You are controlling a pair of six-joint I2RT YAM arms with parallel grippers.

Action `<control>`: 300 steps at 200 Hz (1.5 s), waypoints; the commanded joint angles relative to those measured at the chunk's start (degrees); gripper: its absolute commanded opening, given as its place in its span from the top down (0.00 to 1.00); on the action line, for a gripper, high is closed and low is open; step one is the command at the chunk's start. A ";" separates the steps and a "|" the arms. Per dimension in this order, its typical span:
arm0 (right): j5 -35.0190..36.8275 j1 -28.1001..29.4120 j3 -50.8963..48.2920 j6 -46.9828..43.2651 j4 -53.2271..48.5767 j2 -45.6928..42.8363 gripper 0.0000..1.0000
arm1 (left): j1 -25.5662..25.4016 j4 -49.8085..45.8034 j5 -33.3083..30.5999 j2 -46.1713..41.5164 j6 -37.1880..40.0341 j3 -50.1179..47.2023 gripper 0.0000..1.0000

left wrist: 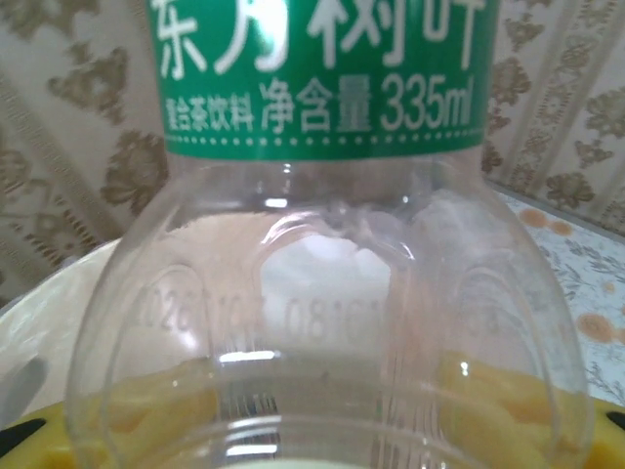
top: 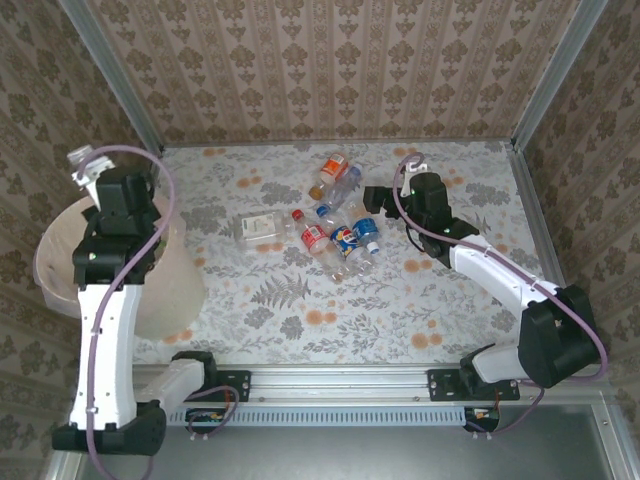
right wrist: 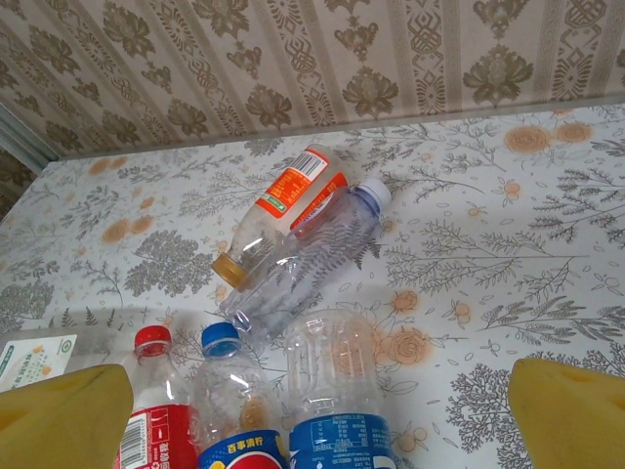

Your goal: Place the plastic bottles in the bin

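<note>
A clear bottle with a green label [left wrist: 322, 127] is very close in the left wrist view. My left gripper [left wrist: 312, 430] is opening around it, yellow pads [left wrist: 498, 405] showing through the plastic. The left arm [top: 122, 200] hangs over the pale pink bin [top: 172, 285], whose rim [left wrist: 39, 327] lies below the bottle. My right gripper [right wrist: 317, 415] is open above a cluster of bottles on the table: an orange-labelled one [right wrist: 288, 186], a clear one with a pale cap [right wrist: 312, 249], a red-capped one [right wrist: 156, 410], a blue-capped one [right wrist: 229, 391] and a blue-labelled one [right wrist: 337, 391].
A flattened clear bottle with a white label [top: 258, 228] lies left of the cluster [top: 340, 215]. Patterned walls close in the floral table [top: 400, 300] at the back and sides. The metal rail [top: 340, 380] runs along the near edge.
</note>
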 commanded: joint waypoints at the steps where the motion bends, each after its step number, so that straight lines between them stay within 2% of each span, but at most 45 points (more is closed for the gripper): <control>1: -0.96 -0.25 1.00 0.78 -0.55 0.43 0.00 | 4.93 -2.43 11.08 -0.71 -5.27 -3.87 0.36; 25: -0.54 -0.24 0.36 0.64 -0.90 -0.14 0.00 | 12.51 0.32 23.59 -1.26 -7.16 -6.42 0.07; 37: -0.21 -0.24 0.21 0.41 -1.11 -0.36 0.00 | 14.81 2.87 29.60 -1.65 -7.70 -7.16 0.00; 64: 0.22 -0.25 -0.88 0.84 -0.78 -0.54 0.00 | 16.40 6.82 38.24 -1.48 -8.71 -7.43 0.00; 97: -0.58 -0.33 -0.74 0.19 -2.88 0.43 0.00 | 16.47 7.44 41.18 -0.96 -8.91 -6.33 0.00; 136: -4.25 -0.83 4.72 -0.73 -10.70 8.74 0.00 | 16.46 14.74 49.83 -3.61 -8.28 -9.26 0.00; 156: -7.61 -0.86 8.15 -1.25 -14.48 13.52 0.00 | 16.42 17.19 52.14 -4.59 -8.45 -9.93 0.00; 168: -8.19 -0.83 9.80 -0.32 -16.44 16.10 0.03 | 16.44 18.98 53.64 -5.29 -8.62 -10.52 0.00; 189: -11.21 -0.75 11.75 -0.58 -17.98 19.64 0.15 | 16.42 24.14 59.26 -6.27 -9.90 -12.56 0.00; 211: -13.15 -0.49 14.07 -1.48 -20.19 22.90 0.18 | 16.07 28.09 64.72 -6.01 -11.25 -13.69 0.00; 240: -13.18 0.14 17.15 -2.69 -23.17 26.63 0.18 | 13.83 30.11 65.77 -5.83 -10.96 -14.45 0.00; 271: -6.95 1.11 20.14 -2.21 -26.28 29.83 0.19 | 9.82 31.72 65.44 -4.59 -9.55 -14.44 0.00; 300: -4.08 1.99 21.95 -3.00 -27.98 32.24 0.20 | 6.10 31.45 63.96 -2.42 -8.27 -12.95 0.00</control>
